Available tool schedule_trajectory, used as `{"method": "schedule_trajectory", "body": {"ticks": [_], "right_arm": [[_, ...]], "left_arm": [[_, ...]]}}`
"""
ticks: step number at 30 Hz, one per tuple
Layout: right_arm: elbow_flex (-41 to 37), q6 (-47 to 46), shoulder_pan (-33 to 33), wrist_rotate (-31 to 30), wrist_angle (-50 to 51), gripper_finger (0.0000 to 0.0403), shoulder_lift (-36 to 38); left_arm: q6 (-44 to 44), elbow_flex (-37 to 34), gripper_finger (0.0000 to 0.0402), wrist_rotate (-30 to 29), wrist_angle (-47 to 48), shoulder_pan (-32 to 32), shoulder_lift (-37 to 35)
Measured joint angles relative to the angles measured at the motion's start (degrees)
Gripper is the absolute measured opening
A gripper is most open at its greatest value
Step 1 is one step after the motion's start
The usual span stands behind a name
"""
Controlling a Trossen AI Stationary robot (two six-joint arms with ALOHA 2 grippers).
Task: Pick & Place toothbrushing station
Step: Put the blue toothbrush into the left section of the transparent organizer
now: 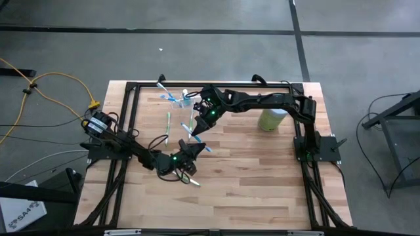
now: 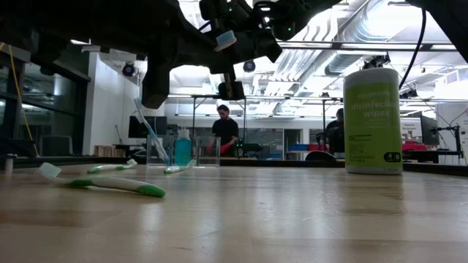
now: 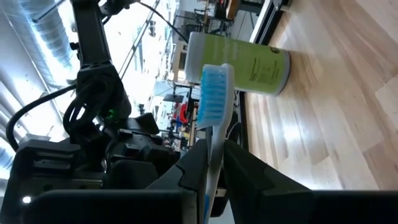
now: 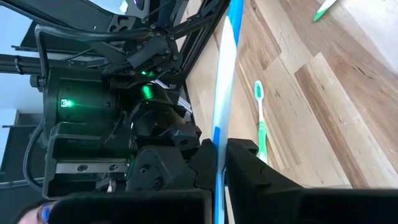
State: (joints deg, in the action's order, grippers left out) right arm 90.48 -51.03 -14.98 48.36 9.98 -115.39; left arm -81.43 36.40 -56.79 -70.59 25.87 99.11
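A blue-and-white toothbrush [image 1: 201, 139] hangs above the table's middle with my right gripper shut on it. My left gripper [image 1: 195, 149] reaches in level from the left, and the blue-bristled head [image 3: 214, 87] sticks out past its fingertips. My right gripper [image 1: 198, 131] comes from the far side, slanting down. The clear toothbrushing station [image 1: 180, 98] stands at the far left with a blue brush [image 2: 150, 131] leaning in it. Green toothbrushes [image 1: 168, 123] [image 2: 110, 183] lie flat on the wood. My left gripper [image 3: 214, 158] has the toothbrush's neck [image 3: 213, 144], just below the bristle head, between its two still slightly open fingers. It comes in level from the table's left. The brush is lifted clear of the table. My right gripper [image 4: 221, 155] pinches the blue-and-white handle [image 4: 219, 134] between its two fingers. The handle runs on ahead of the fingertips. The fingers slant down from the far side, and the brush is clear of the wood.
A light green wipes canister [image 1: 271, 119] [image 2: 371, 120] stands upright at the far right, under the right arm. The black frame [image 1: 131, 88] borders the table. Bare wood [image 1: 262, 183] lies at the near right. People stand in the room behind.
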Motion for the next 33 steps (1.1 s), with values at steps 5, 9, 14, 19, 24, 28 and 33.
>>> {"method": "schedule_trajectory", "body": {"ticks": [5, 9, 14, 19, 24, 28, 33], "right_arm": [[0.0, 0.0, 0.0, 0.01, 0.03, 0.0009, 0.0], [0.0, -0.05, 0.0, 0.02, 0.04, 0.0009, 0.0], [0.0, -0.22, 0.0, -0.02, 0.04, 0.0008, 0.0], [0.0, -0.22, 0.0, -0.07, 0.02, 0.0008, 0.0], [0.0, -0.24, 0.0, -0.29, 0.02, 0.0008, 0.0], [0.0, -0.22, 0.02, -0.3, 0.02, 0.0008, 0.0], [0.0, -0.2, 0.04, -0.24, -0.07, 0.0024, 0.0]], "left_arm": [[-0.06, 0.25, 0.0043, 1.82, 0.0, 0.0, 0.0], [-0.06, 0.6, 0.0043, 1.96, 0.0, -0.18, 0.0], [-0.06, 0.68, 0.0043, 1.98, -0.03, -0.5, 0.0], [-0.08, 0.68, 0.0029, 1.62, -0.07, -0.51, 0.0], [-0.19, 0.7, 0.0008, 0.49, -0.15, -0.5, 0.0], [-0.19, 0.7, 0.0006, 0.42, -0.17, -0.5, 0.0], [-0.14, 0.72, 0.0004, 0.37, -0.22, -0.5, 0.0]]}}
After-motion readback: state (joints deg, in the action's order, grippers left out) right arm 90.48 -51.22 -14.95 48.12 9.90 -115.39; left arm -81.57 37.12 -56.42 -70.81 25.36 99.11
